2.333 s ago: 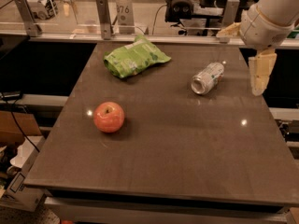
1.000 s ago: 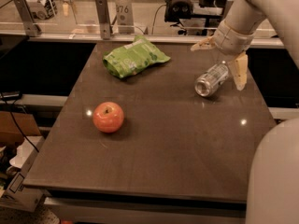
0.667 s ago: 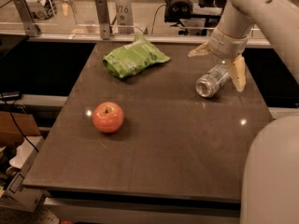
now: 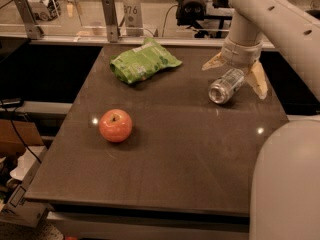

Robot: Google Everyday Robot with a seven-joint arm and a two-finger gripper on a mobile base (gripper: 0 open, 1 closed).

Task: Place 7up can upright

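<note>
1. The 7up can lies on its side at the right rear of the counter, with one shiny end facing front-left.
2. The claw hangs directly over the can. Its two tan fingers are spread wide, one on each side of the can's body, and it grips nothing.
3. To do this step well, I judge the claw should sink no further, as the fingers already flank the can's middle. It should close squarely across the round body so the can cannot roll away, then lift it, turn it vertical and set it flat on one end.
4. Counted: one can, one red apple at front left, one green snack bag at the rear, one claw.
</note>
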